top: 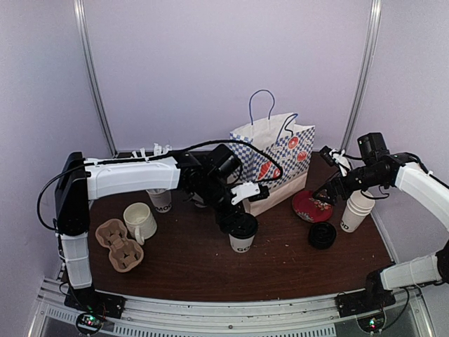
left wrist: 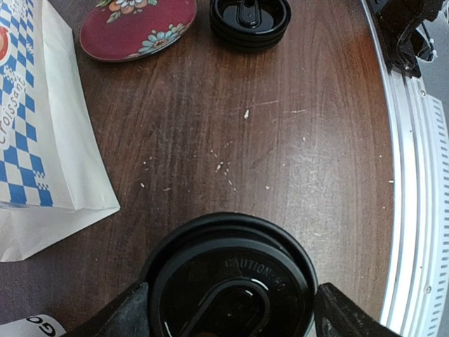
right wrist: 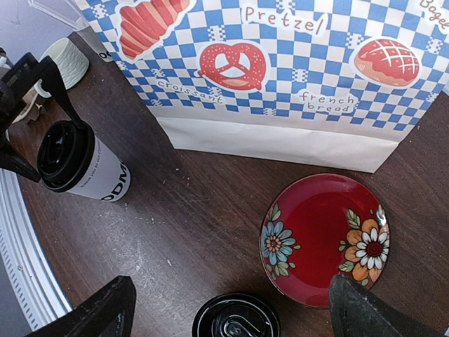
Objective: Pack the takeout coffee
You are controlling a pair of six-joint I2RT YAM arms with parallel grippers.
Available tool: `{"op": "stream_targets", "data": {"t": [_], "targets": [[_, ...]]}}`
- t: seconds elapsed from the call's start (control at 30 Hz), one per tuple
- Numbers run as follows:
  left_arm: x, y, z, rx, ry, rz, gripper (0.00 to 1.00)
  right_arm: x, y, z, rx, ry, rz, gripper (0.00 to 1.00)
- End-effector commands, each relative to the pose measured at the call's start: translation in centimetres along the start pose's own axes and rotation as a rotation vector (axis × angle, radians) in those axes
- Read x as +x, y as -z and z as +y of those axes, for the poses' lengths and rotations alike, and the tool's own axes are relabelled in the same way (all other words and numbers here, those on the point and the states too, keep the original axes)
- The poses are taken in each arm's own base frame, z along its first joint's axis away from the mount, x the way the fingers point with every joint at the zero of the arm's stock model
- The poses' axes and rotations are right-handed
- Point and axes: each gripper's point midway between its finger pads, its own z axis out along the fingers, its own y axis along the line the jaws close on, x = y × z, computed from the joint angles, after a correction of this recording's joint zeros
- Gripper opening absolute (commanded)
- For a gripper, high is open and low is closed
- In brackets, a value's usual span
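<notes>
**Grasp stage, first cup.** The lidded cup (top: pixel 243 237) stands upright on the bench (top: pixel 189 270), mid-bench and just in front of the paper bag (top: pixel 277 158). The left tool (left wrist: pixel 230 291) hangs over it, one finger on either side of the black lid and close against the rim. Whether the fingers already press on the lid cannot be told. The right tool (right wrist: pixel 228 286) is spread wide and empty above the lid stack (right wrist: pixel 235 323), beside the red plate (right wrist: pixel 323 239). A stack of unlidded cups (top: pixel 358 209) waits at the far right.

**Next move (judged).** The left tool needs a firm, level grip below the lid rim, then a straight lift. The cup then goes either to the pulp carrier (top: pixel 119 246) at left or into the bag; the pictures do not settle which.

**Clearances.** Bare bench lies in front of the cup and between it and the carrier. The cream mug (top: pixel 140 221) stands just behind the carrier and crowds that route. The bag's side is close behind the cup, so a backward swing risks brushing it. The bench's metal edge rail runs near the lid stack.
</notes>
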Motion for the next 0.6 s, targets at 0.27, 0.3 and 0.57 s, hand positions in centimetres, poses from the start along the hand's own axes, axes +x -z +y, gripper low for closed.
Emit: {"op": "stream_targets", "data": {"t": [0.27,0.3,0.57], "targets": [[0.5,-0.6,0.3,-0.031,-0.006,0.035,0.89,0.1,0.5,-0.1,0.019,0.014,-0.002,1.00],[0.7,-0.7,0.5,-0.041,-0.003,0.040,0.88,0.1,0.5,-0.1,0.019,0.013,-0.001,0.99],[0.0,-0.2,1.0,-0.069,-0.009,0.027,0.78,0.2,0.4,-0.2,0.020,0.011,0.004,1.00]]}}
